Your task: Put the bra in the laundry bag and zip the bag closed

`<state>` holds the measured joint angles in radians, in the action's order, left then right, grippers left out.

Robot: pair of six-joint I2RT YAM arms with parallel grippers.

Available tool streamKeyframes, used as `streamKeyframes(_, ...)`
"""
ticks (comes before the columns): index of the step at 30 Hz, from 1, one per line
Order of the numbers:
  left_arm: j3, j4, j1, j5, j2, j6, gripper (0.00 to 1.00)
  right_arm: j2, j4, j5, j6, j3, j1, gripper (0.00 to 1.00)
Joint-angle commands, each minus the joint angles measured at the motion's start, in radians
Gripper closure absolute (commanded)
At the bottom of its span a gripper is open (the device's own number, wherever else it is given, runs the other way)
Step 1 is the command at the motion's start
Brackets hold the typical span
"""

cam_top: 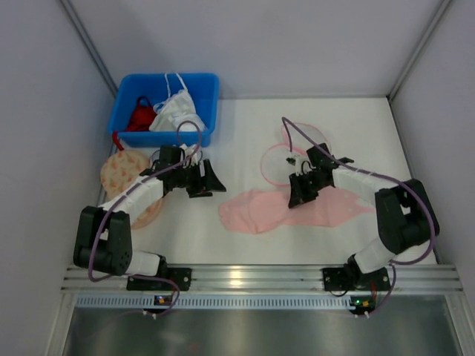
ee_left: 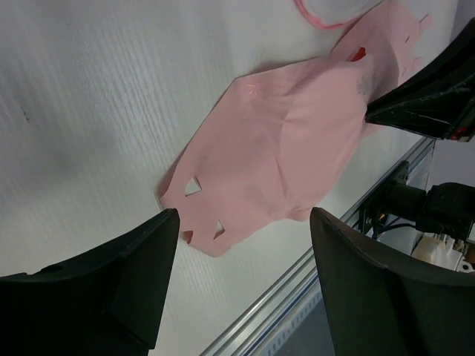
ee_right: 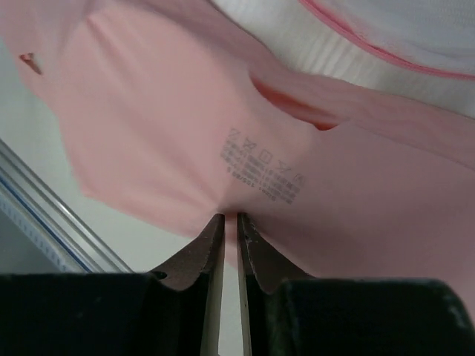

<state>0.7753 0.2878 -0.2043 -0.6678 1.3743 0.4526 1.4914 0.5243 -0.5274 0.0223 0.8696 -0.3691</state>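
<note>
The pale pink bra lies flat on the white table in front of the arms; it also shows in the left wrist view and the right wrist view. My right gripper is shut on the bra's middle, pinching a fold of fabric near its printed label. The laundry bag, white mesh with a thin pink rim, lies just behind the bra; its rim shows in the right wrist view. My left gripper is open and empty, left of the bra.
A blue bin at the back left holds a red garment and a white garment. A beige orange-patterned round pouch lies under the left arm. A metal rail runs along the table's near edge.
</note>
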Motion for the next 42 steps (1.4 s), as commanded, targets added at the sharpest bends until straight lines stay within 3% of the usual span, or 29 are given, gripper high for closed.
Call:
streamKeyframes(1, 0.005, -0.056, -0.007, -0.027, 0.02, 0.021, 0.23, 0.151, 0.038, 0.046, -0.03, 0.057, 0.002, 0.88)
streamKeyframes(7, 0.018, 0.043, -0.007, 0.026, 0.068, -0.023, 0.25, 0.268, 0.022, 0.026, -0.028, 0.075, -0.099, 0.88)
streamKeyframes(11, 0.041, 0.112, -0.006, 0.051, 0.071, -0.086, 0.31, 0.286, -0.03, -0.025, 0.057, 0.1, -0.184, 0.87)
streamKeyframes(18, 0.062, 0.197, 0.002, 0.096, 0.11, -0.147, 0.34, 0.306, -0.049, -0.08, 0.156, 0.19, -0.192, 0.79)
streamKeyframes(21, 0.085, 0.244, 0.008, 0.129, 0.134, -0.167, 0.43, 0.284, -0.024, 0.016, 0.128, 0.186, -0.18, 0.78)
streamKeyframes(25, 0.105, 0.324, 0.011, 0.145, 0.138, -0.213, 0.53, 0.224, -0.047, 0.026, 0.145, 0.109, -0.126, 0.77)
streamKeyframes(36, 0.094, 0.321, 0.005, 0.093, 0.212, -0.134, 0.45, 0.196, -0.075, -0.017, 0.148, 0.095, -0.117, 0.76)
streamKeyframes(42, 0.078, 0.223, -0.012, 0.096, 0.256, -0.08, 0.5, 0.198, -0.066, -0.02, 0.145, 0.108, -0.117, 0.75)
